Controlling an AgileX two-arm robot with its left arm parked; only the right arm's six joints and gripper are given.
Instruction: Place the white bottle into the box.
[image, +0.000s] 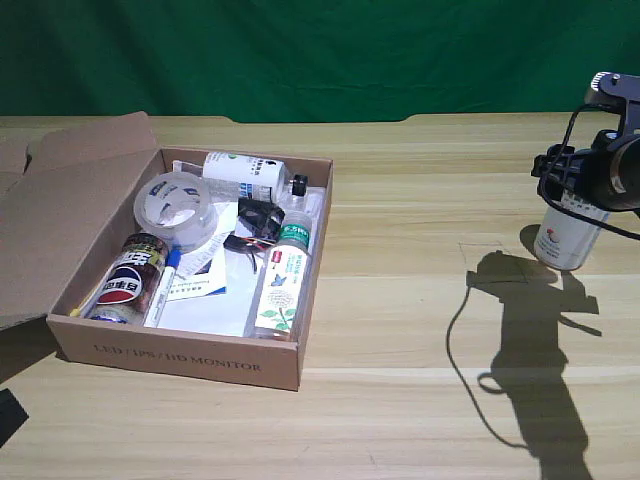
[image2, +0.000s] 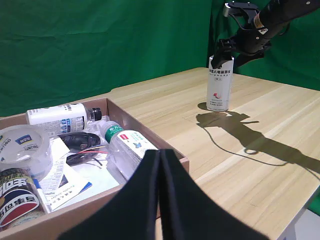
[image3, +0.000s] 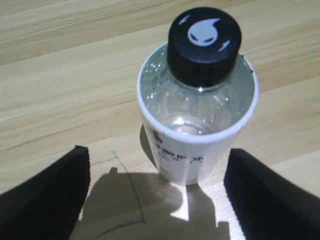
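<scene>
Fingers (image3: 45, 200) of the right gripper (image3: 160, 200) stand spread either side of the upright white bottle (image3: 197, 135), not touching it.

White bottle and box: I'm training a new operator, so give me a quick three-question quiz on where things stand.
1. True or false: the white bottle already lies in the box.
2. The end effector is: A open, a finger on either side of the bottle; B shut on the bottle; C out of view.
3. Fill in: the bottle's cap is ____ in colour.
Key: 1 false; 2 A; 3 black.
</scene>
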